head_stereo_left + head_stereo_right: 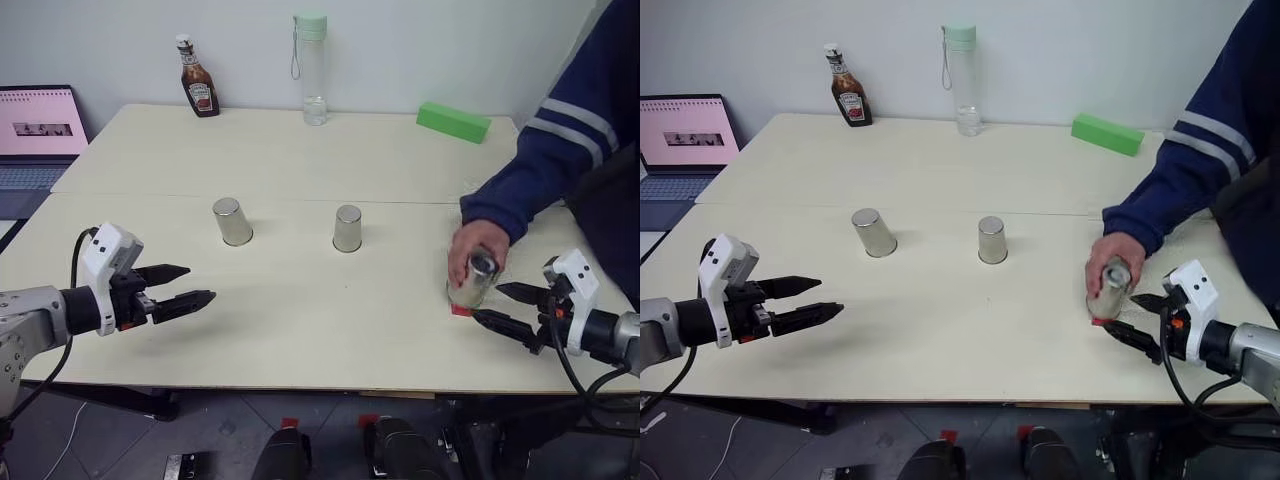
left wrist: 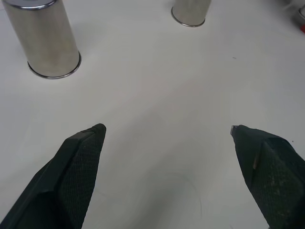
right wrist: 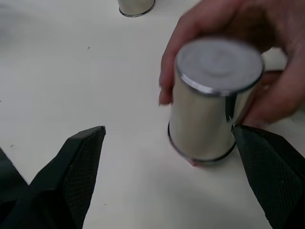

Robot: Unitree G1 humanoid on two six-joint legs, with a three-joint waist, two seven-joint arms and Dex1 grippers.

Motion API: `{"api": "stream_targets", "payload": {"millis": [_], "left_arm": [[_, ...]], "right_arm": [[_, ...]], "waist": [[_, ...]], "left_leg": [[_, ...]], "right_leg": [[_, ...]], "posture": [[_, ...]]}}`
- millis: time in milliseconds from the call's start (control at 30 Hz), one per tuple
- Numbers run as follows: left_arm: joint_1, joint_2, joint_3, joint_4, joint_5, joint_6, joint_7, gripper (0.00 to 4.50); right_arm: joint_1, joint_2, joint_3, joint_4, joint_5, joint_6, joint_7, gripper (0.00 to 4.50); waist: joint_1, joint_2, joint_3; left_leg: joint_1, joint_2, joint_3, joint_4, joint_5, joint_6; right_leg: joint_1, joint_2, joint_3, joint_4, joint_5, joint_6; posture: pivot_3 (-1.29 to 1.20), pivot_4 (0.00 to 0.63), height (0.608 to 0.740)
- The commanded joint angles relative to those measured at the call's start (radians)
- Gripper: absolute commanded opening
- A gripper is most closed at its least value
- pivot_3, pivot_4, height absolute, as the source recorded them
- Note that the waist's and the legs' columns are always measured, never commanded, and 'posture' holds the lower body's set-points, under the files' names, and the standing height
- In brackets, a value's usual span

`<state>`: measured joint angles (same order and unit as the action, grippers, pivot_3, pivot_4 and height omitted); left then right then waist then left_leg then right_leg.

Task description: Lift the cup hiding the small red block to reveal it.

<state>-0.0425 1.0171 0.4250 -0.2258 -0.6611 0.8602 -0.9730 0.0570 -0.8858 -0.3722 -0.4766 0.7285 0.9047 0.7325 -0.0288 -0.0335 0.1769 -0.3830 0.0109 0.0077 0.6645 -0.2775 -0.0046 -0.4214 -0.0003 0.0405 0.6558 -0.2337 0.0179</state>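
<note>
Cup [image 1: 472, 281] near table [image 1: 300, 330] right front edge, upside down, tilted, person's hand [image 1: 476, 248] gripping it; red block [image 1: 461, 311] peeking under its rim. Right gripper [image 1: 508, 307] just beside cup, fingers spread, empty. Left gripper [image 1: 186, 286] spread, empty, bare tabletop ahead. Two other cups [image 1: 232, 221] [image 1: 347, 228] upside down mid-table, well apart. Ketchup bottle [image 1: 198, 79], water bottle [image 1: 312, 68], green block [image 1: 453, 121] along far edge

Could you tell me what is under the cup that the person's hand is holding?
A sliver of the small red block peeks out at the base of the cup, which the person's hand holds tilted. The cup covers the rest of the block.
</note>
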Motion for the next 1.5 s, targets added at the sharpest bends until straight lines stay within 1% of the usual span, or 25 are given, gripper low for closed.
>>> {"api": "stream_targets", "payload": {"millis": [33,433,1500], "left_arm": [[-0.007,0.009,0.010,-0.002,0.007,-0.030,-0.011,4.47],[-0.036,0.005,-0.007,0.031,0.022,-0.063,-0.018,4.47],[-0.037,0.009,-0.014,0.060,0.046,-0.105,-0.038,4.47]], "right_arm": [[-0.012,0.003,-0.016,-0.028,0.017,0.000,-0.005,4.50],[-0.024,-0.002,-0.011,-0.015,0.009,-0.007,0.001,4.50],[-0.047,0.002,0.018,0.001,-0.006,-0.020,0.002,4.50]], "waist": [[0.000,0.000,0.000],[0.000,0.000,0.000],[0.000,0.000,0.000]], "left_leg": [[0.000,0.000,0.000,0.000,0.000,0.000],[0.000,0.000,0.000,0.000,0.000,0.000],[0.000,0.000,0.000,0.000,0.000,0.000]], "right_leg": [[0.000,0.000,0.000,0.000,0.000,0.000],[0.000,0.000,0.000,0.000,0.000,0.000],[0.000,0.000,0.000,0.000,0.000,0.000]], "posture": [[0.00,0.150,0.740],[0.00,0.150,0.740],[0.00,0.150,0.740]]}}
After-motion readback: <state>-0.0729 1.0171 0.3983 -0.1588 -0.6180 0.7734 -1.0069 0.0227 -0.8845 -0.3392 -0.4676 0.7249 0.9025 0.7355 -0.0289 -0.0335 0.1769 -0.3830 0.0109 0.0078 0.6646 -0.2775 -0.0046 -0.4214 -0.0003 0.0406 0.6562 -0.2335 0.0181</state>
